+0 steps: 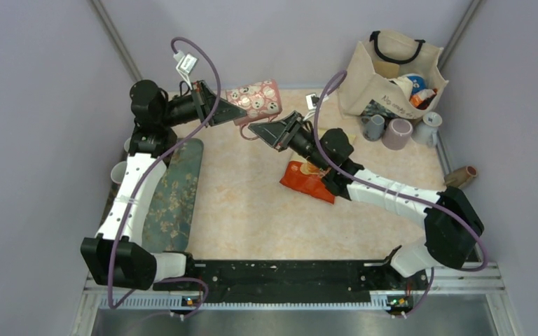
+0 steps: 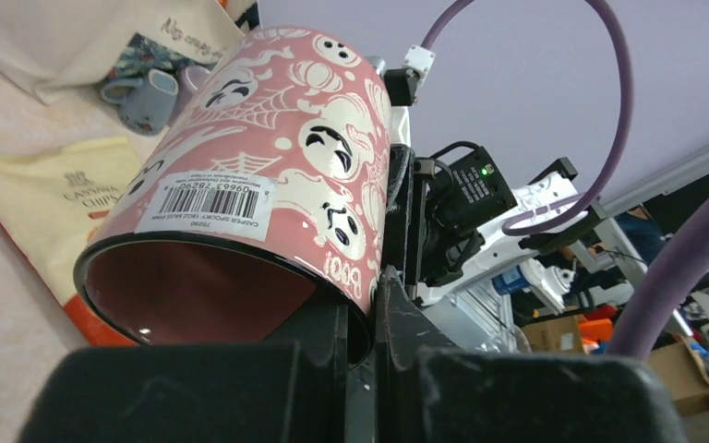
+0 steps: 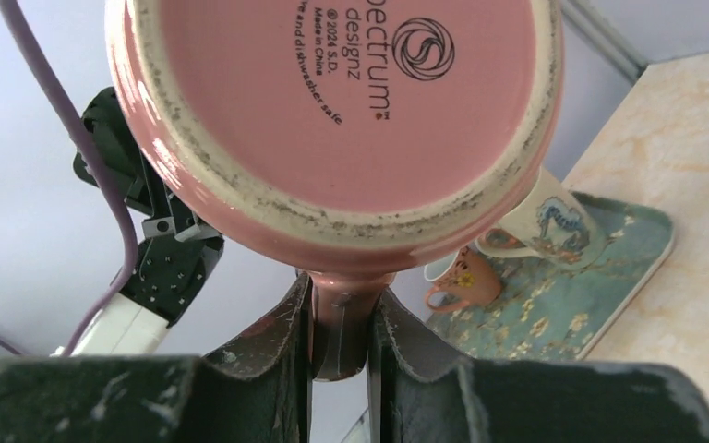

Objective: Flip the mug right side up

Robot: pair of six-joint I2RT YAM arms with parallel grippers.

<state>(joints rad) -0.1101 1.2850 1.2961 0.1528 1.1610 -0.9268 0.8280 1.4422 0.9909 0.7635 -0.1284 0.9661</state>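
- green tray (image 1: pixel 175 190) is seen lying along the left edge of the table (image 1: pixel 252 217); a white cup (image 1: pixel 118 171) is seen just off its left side
- left gripper (image 1: pixel 230 113) is shown raised over the far part of the table; its jaws are clamped tight on the rim (image 2: pixel 240 251) of the mug (image 1: pixel 256 99), one finger inside the wall and one outside
- pink ghost-print mug is held in the air between both grippers, lying on its side; its mouth is turned to the left arm and its base to the right arm; no contact with the table is seen
- right gripper (image 1: pixel 258 130) is closed on the handle (image 3: pixel 340 323), which is pinched between both fingers under the mug base
- orange chip bag (image 1: pixel 307 180) is seen flat on the table, partly under the right arm
- tote bag (image 1: pixel 385 73) is stood at the far right corner; three mugs (image 1: pixel 397 133) are grouped just in front of it
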